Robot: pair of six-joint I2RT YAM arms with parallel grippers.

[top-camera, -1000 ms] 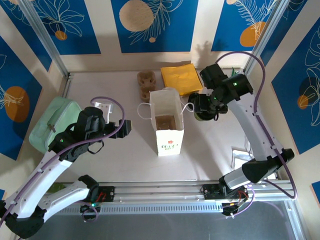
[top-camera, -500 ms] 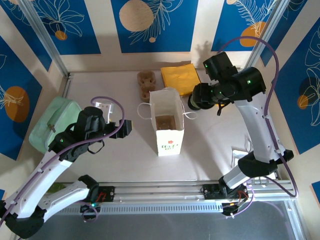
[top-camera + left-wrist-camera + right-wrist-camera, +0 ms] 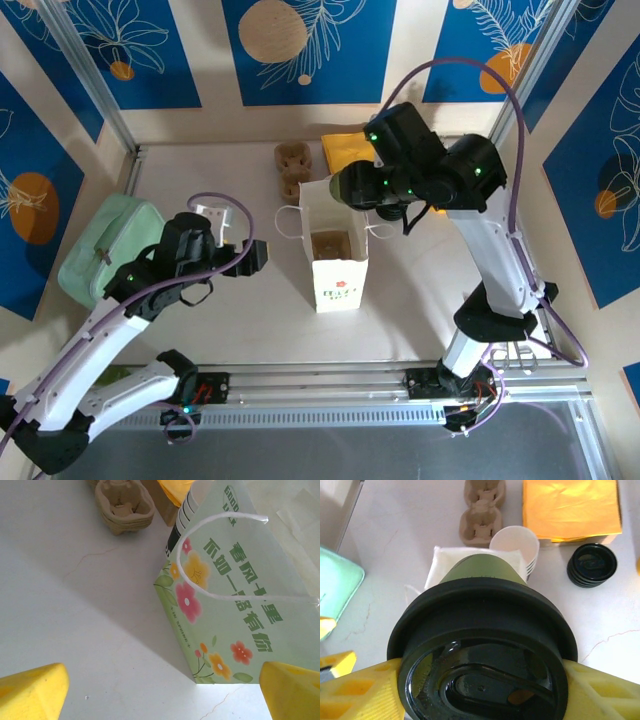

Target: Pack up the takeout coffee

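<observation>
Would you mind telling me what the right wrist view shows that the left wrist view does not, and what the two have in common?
Right wrist view adds: the takeout coffee, held in the right gripper, a pile of black lids and a pale green pouch. Left wrist view adds: the paper bag's flowered side and its string handle. Both: the left gripper, the bag, cardboard cup carrier, yellow napkins and stack of white cups.

The left arm (image 3: 110, 320) reaches from the lower left of the top view toward the centre; the left gripper (image 3: 252, 256) has its jaws wide apart. The right arm (image 3: 500, 250) arches from the lower right to the upper centre, where the right gripper (image 3: 350, 188) clamps the takeout coffee (image 3: 480, 645) between yellow fingers (image 3: 360, 690).
</observation>
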